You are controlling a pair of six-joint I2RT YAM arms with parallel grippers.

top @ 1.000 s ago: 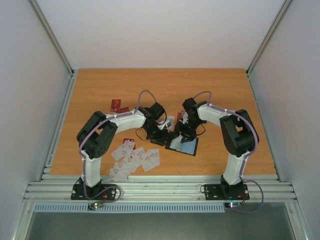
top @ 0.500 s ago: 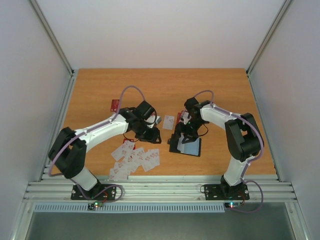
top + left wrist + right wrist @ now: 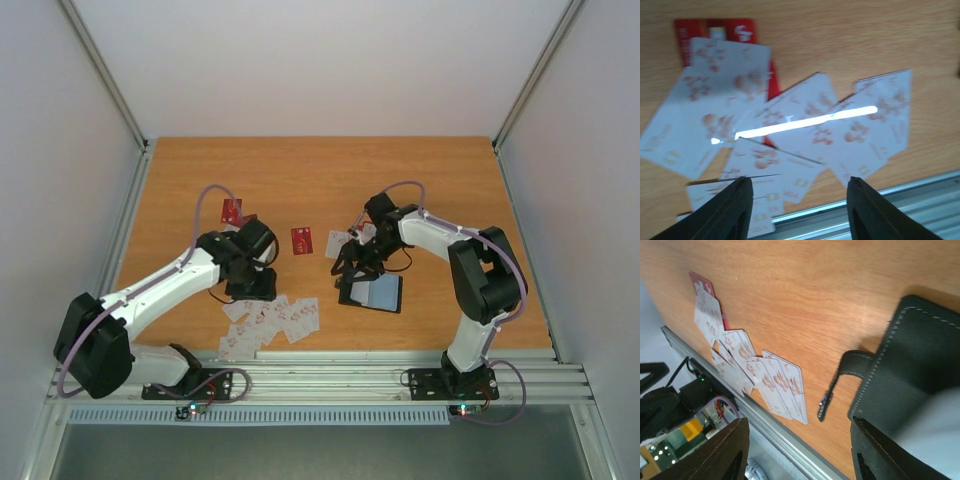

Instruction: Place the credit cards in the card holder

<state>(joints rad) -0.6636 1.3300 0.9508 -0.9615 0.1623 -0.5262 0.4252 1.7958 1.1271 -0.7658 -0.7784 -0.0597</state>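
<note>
The card holder (image 3: pixel 372 292) lies open on the table (image 3: pixel 420 180), right of centre and close to the near edge, its black cover down and its pale bluish-grey inside facing up. Its closing strap (image 3: pixel 840 382) sticks out flat on the wood beside it.

The right end effector (image 3: pixel 799 422) hangs just over the holder's left edge. Its jaws are held moderately apart with nothing between them, and one finger overlaps the black cover. I cannot tell whether it touches.

Most of the credit cards (image 3: pixel 270 318) sit in a loose, overlapping heap to the left of the holder, right against the metal rail (image 3: pixel 400 360) at the table's near edge. They are white with red marks, and one red one peeks out from under the heap. The left end effector (image 3: pixel 797 182) hovers over this heap, its jaws parted about halfway and holding nothing.

Farther back, a single red card (image 3: pixel 302 240) lies alone between the two arms, with a white card (image 3: pixel 336 243) just to its right, near the right arm's wrist. More red cards (image 3: pixel 232 212) lie well off to the left.
</note>
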